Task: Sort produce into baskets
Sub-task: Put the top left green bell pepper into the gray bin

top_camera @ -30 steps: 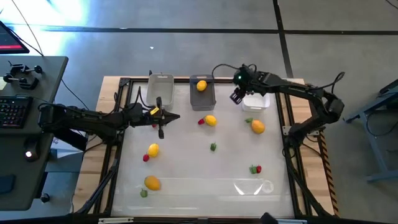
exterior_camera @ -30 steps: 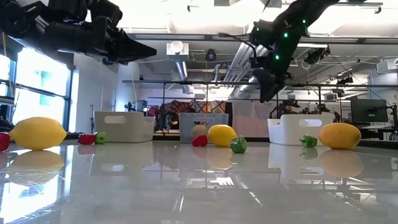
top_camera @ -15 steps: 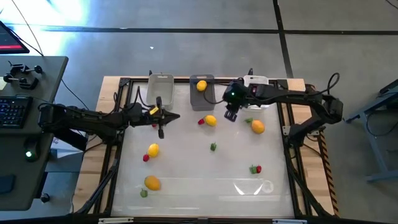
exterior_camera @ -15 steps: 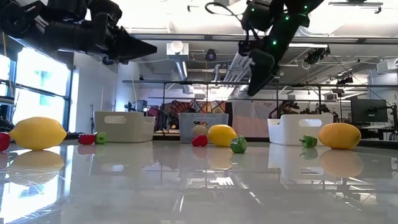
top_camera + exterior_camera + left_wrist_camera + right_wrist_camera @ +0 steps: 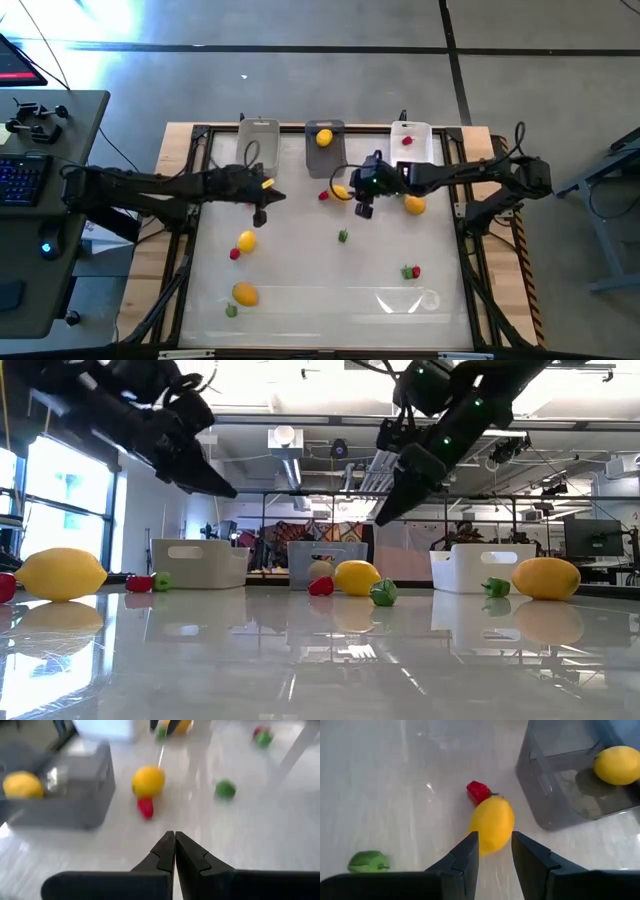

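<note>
Glossy white table (image 5: pixel 320 660); smooth plastic-looking grey basket (image 5: pixel 560 780); matt yellow lemon (image 5: pixel 492 824)

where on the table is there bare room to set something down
The widest bare patch lies between the green piece mid-table, the yellow lemon and the red-green pair. It is crowded near the dark grey basket, where a lemon, a red piece and the right pincer cluster.

1. The scene is bright; daylight enters by a window (image 5: pixel 65 495) on one side of the low view.
2. The glossy worktop (image 5: pixel 320 650) mirrors the lamps above.
3. The left wrist view is blurred.
</note>
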